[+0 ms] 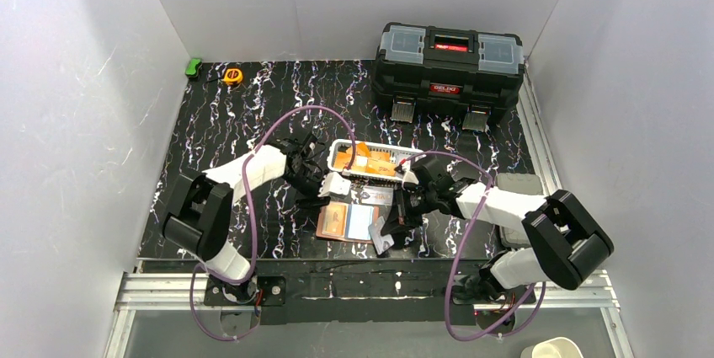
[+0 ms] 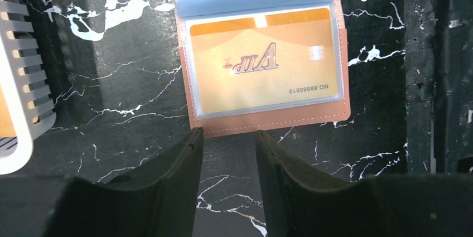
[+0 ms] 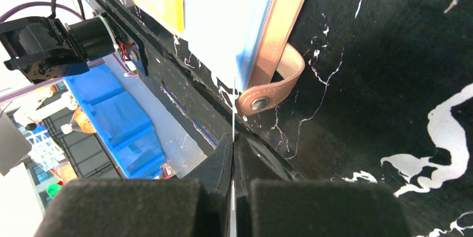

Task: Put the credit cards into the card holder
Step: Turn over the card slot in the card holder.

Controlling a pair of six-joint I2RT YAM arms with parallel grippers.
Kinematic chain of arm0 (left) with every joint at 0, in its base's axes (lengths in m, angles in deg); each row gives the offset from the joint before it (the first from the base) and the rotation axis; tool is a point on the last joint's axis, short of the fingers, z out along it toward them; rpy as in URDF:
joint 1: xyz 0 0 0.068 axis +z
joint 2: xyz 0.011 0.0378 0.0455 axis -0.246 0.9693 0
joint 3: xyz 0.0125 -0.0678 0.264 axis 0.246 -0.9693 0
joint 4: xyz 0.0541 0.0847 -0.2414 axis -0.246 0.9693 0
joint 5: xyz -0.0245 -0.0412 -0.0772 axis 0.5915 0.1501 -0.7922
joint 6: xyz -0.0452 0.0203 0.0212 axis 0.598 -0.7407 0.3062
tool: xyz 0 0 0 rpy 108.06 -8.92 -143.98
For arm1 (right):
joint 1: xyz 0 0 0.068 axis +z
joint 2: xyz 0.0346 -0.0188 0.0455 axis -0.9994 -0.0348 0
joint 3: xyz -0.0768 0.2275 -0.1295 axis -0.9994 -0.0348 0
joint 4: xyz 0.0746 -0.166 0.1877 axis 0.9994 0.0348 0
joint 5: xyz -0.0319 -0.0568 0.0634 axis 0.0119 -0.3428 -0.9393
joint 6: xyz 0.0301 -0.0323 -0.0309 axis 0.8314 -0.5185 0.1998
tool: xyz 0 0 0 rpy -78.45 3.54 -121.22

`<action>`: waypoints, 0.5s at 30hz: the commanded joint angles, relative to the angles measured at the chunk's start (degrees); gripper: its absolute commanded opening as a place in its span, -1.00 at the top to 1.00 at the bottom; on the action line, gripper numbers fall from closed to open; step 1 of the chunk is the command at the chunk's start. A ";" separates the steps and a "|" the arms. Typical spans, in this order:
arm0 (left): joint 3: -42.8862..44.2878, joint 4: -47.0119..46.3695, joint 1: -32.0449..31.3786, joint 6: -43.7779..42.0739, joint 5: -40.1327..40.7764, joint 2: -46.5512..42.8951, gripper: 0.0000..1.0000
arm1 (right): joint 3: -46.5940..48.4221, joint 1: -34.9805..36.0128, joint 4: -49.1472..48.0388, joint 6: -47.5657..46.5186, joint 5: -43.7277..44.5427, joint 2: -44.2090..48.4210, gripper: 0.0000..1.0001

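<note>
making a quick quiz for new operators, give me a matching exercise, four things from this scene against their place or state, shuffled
Things:
1. orange VIP card
2. toolbox
3. tape measure
4. left gripper

Places or states:
a. far-left part of the table
b. jaws apart, nothing between them
c. inside the clear sleeve of the card holder
d. far-right part of the table

Pairs: 1-c, 2-d, 3-a, 4-b
</note>
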 commanded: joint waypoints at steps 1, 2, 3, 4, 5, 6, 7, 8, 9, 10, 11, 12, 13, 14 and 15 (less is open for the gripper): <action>0.54 0.29 0.09 -2.40 -0.57 0.96 0.24 | 2.35 0.17 0.10 -0.52 0.45 -1.50 0.97; 0.50 0.31 0.04 -2.42 -0.72 1.04 0.24 | 2.49 0.19 0.08 -0.60 0.49 -1.70 0.97; 0.46 0.34 0.01 -2.46 -0.78 1.11 0.24 | 2.61 0.17 0.06 -0.73 0.45 -1.95 0.97; 0.43 0.37 -0.07 -2.64 -0.66 1.19 0.24 | 2.76 0.16 0.15 -0.79 0.47 -2.24 0.97; 0.35 0.38 -0.09 -2.81 -0.57 1.23 0.25 | 2.83 0.21 0.28 -1.02 0.43 -2.48 0.97; 0.29 0.38 -0.09 -2.80 -0.56 1.28 0.25 | 2.82 0.20 0.47 -1.21 0.42 -2.55 0.97; 0.18 0.42 -0.09 -2.91 -0.57 1.29 0.27 | 2.83 0.17 0.67 -1.36 0.59 -2.56 0.97; 0.09 0.54 -0.10 -2.96 -0.61 1.24 0.28 | 2.79 0.16 0.85 -1.56 0.67 -2.51 0.97; -0.05 0.49 -0.11 -3.01 -0.76 1.22 0.28 | 2.75 0.15 0.83 -1.60 0.69 -2.41 0.97; -0.23 0.48 -0.16 -3.05 -0.74 1.16 0.29 | 2.70 0.15 0.91 -1.57 0.64 -2.25 0.97; -0.25 0.50 -0.18 -3.06 -0.77 1.04 0.29 | 2.71 0.15 1.01 -1.52 0.60 -2.13 0.97; -0.28 0.52 -0.26 -3.01 -0.85 0.96 0.29 | 2.70 0.11 1.11 -1.67 0.68 -1.84 0.97; -0.29 0.55 -0.27 -2.97 -0.87 0.97 0.29 | 2.70 0.10 1.32 -1.76 0.73 -1.55 0.97; -0.36 0.55 -0.27 -2.90 -0.93 0.85 0.30 | 2.78 0.10 1.58 -2.04 0.89 -1.17 0.97; -0.37 0.49 -0.29 -2.93 -0.91 0.86 0.30 | 2.83 0.07 1.81 -2.19 1.13 -0.67 0.97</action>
